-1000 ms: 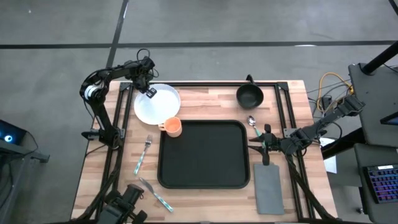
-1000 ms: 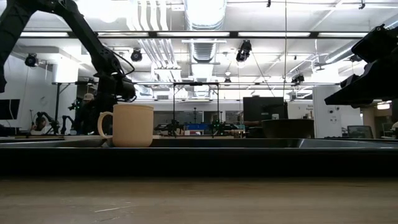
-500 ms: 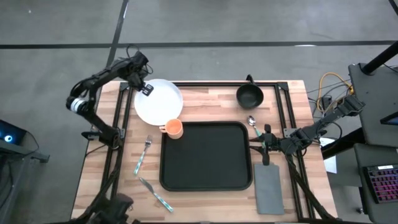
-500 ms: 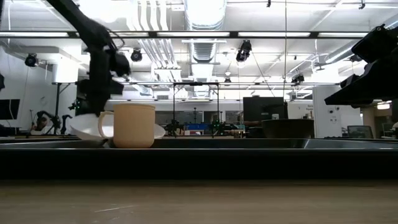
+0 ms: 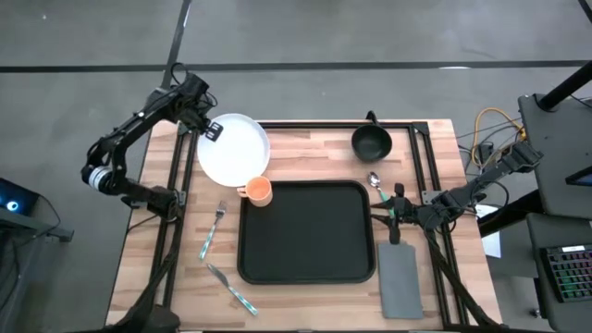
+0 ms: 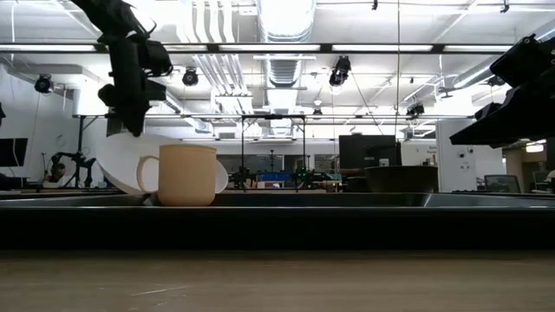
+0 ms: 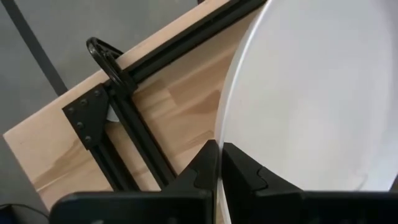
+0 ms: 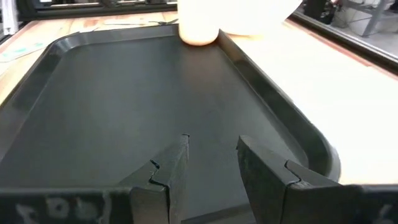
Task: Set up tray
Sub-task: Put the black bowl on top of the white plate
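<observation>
Black plastic and big, the rectangular tray (image 5: 308, 230) with rounded corners and a raised rim sits flat on the light wooden table (image 5: 305, 153), toward the front edge and roughly centred. Left gripper (image 5: 209, 129) is up by the back left corner, its fingers (image 7: 208, 167) pinched on the rim of the round white plate (image 5: 234, 149), which is tilted up off the table in the low view. Small orange mug (image 5: 256, 190) stands in the tray's back left corner. Right gripper (image 8: 211, 165) hangs at the tray's right edge with its fingers spread, nothing between them. Flat grey rectangular napkin (image 5: 400, 277) lies by the front right corner, and a black bowl (image 5: 371, 141) sits near the back edge.
</observation>
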`<act>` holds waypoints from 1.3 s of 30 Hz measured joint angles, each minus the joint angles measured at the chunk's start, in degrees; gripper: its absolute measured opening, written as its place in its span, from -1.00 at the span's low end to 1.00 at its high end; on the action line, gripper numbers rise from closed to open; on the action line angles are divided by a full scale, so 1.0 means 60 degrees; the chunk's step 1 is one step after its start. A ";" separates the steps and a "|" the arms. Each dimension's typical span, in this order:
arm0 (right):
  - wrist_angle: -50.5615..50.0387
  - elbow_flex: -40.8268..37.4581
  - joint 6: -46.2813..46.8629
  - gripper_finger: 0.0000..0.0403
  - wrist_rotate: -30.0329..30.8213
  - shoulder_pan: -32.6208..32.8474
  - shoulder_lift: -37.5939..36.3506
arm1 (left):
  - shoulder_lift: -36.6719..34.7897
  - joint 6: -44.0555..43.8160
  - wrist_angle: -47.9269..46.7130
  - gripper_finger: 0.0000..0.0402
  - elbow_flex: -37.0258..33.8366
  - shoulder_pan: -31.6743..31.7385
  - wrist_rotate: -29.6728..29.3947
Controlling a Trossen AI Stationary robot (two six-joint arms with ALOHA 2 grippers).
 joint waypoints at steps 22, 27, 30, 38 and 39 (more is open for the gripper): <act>0.0015 -0.0009 0.0247 -0.37 0.1258 -0.0037 -0.0011 | 0.0033 -0.0974 -0.1948 -1.00 0.3607 -0.1792 0.0314; 0.0517 -0.0011 0.0918 -0.32 0.1187 -0.0168 -0.0005 | 0.0036 -0.1246 -0.2028 -1.00 0.4912 -0.2671 0.0334; 0.0532 -0.0011 0.0962 -0.25 0.1187 -0.0170 -0.0007 | 0.0044 -0.1445 -0.2106 -1.00 0.5509 -0.2941 0.0374; 0.1924 -0.0011 -0.0546 -0.11 0.0932 -0.0176 -0.0002 | 0.0055 -0.2528 -0.2558 -1.00 0.5560 -0.4093 0.0839; 0.2106 -0.0008 -0.0802 -0.10 0.0928 -0.0188 -0.0004 | 0.0055 -0.2681 -0.2561 -1.00 0.5495 -0.4366 0.0830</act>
